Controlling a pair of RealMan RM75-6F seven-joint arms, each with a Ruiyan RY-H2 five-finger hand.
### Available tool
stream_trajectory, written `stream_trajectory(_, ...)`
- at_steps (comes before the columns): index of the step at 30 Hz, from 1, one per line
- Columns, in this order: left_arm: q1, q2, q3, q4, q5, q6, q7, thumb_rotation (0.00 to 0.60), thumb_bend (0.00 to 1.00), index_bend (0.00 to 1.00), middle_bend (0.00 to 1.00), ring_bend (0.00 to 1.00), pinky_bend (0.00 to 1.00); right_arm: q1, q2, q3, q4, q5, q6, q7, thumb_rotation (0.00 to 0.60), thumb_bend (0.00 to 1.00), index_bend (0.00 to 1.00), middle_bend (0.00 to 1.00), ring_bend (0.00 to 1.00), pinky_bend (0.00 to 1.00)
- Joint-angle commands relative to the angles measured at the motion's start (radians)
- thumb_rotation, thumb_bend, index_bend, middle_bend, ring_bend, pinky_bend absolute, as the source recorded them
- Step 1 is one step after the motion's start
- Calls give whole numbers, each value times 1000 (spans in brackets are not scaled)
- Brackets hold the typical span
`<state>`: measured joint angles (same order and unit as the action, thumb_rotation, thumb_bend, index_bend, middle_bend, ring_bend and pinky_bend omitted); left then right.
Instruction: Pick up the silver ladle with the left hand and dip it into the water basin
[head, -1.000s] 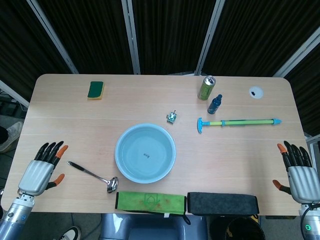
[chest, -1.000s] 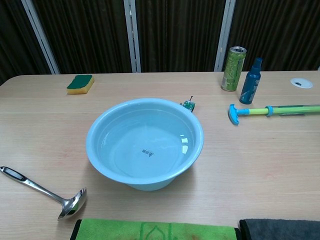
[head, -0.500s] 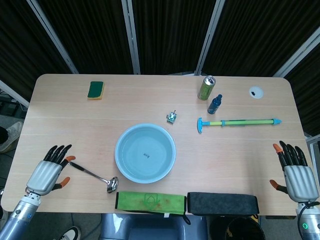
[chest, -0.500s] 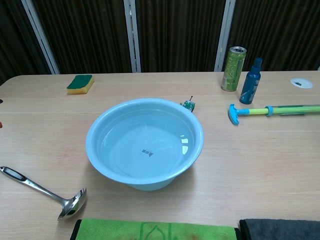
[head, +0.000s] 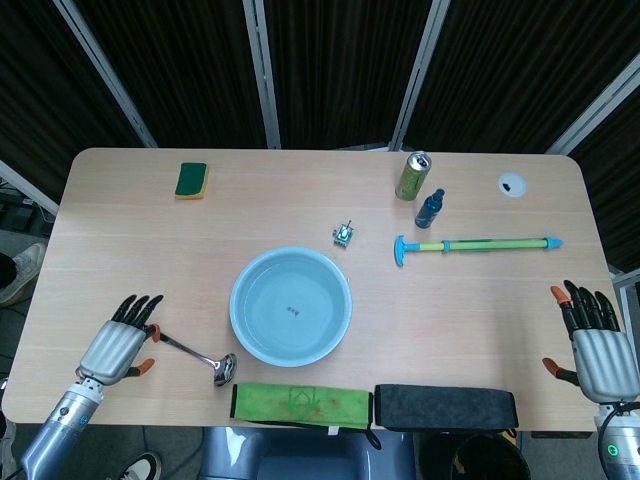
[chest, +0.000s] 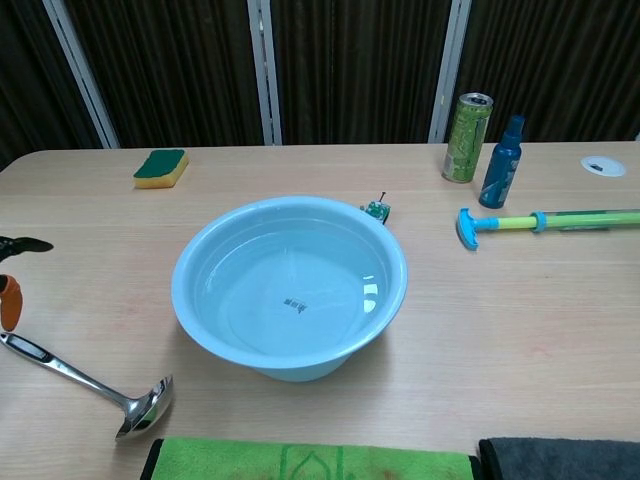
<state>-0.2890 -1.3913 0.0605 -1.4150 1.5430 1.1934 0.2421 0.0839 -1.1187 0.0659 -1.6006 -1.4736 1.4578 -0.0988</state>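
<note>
The silver ladle (head: 192, 353) lies flat on the table left of the basin, bowl end toward the front edge; the chest view shows the ladle (chest: 85, 383) at lower left. The light blue water basin (head: 291, 306) stands in the table's middle, holding clear water, with its rim (chest: 290, 207) plain in the chest view. My left hand (head: 118, 346) hovers over the handle's tip with fingers spread, holding nothing; only its fingertips (chest: 10, 290) show at the chest view's left edge. My right hand (head: 598, 352) hovers open at the table's right front corner.
A green cloth (head: 301, 405) and a dark cloth (head: 446, 407) lie along the front edge. Behind the basin are a small green object (head: 344, 235), a green can (head: 412, 176), a blue bottle (head: 430, 208), a long water squirter (head: 476, 245) and a sponge (head: 191, 180).
My left hand has moved down, reaching the ladle's handle end. The ladle and basin have not moved. The right hand has barely shifted.
</note>
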Motion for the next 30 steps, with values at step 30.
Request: stream_trajectory(30, -80, -164, -4, 178, -57, -150, 41, 600, 289, 442, 0, 0, 0, 3, 25, 21, 9, 48, -22, 48, 600, 0, 52, 0, 0, 0)
